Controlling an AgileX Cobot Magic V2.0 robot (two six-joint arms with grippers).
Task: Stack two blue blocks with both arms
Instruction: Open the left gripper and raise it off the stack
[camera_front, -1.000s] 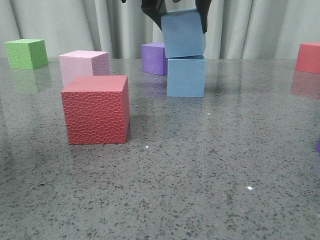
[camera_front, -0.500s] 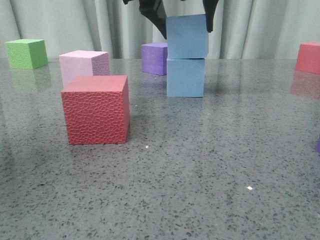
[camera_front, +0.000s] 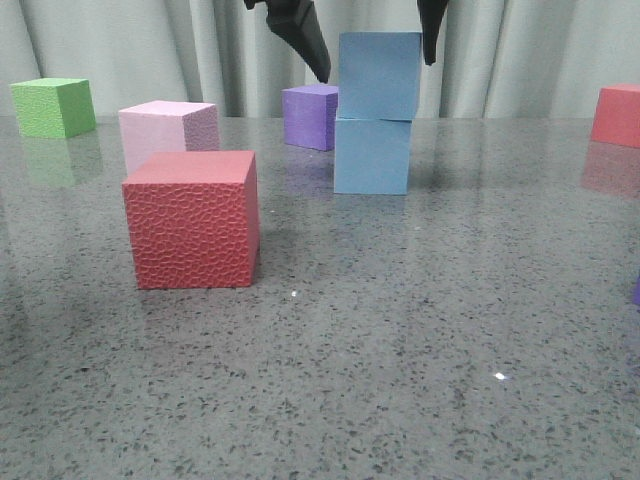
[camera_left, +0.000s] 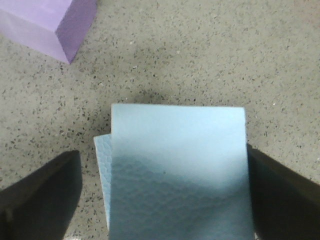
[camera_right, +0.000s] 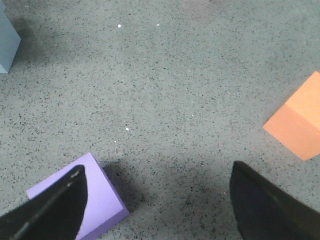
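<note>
Two pale blue blocks are stacked at mid-table. The upper one (camera_front: 378, 75) rests flat on the lower one (camera_front: 372, 155), shifted slightly to the right. My left gripper (camera_front: 375, 62) hangs over the stack, open, a dark finger on each side of the upper block. In the left wrist view the upper block (camera_left: 177, 165) fills the space between the fingers of my left gripper (camera_left: 162, 195). There is a clear gap on one side, and a sliver of the lower block (camera_left: 102, 170) shows beneath. My right gripper (camera_right: 157, 200) is open and empty over bare table.
A big red cube (camera_front: 192, 220) stands front left, with a pink cube (camera_front: 165, 130) and a green cube (camera_front: 52, 106) behind it. A purple cube (camera_front: 308, 115) is just behind the stack. A red cube (camera_front: 615, 115) is far right. By my right gripper are a purple cube (camera_right: 102, 205) and an orange cube (camera_right: 300, 120).
The upper blue block went from tilted and held to lying flat on the lower one. My left gripper's fingers have spread apart and let it go.
</note>
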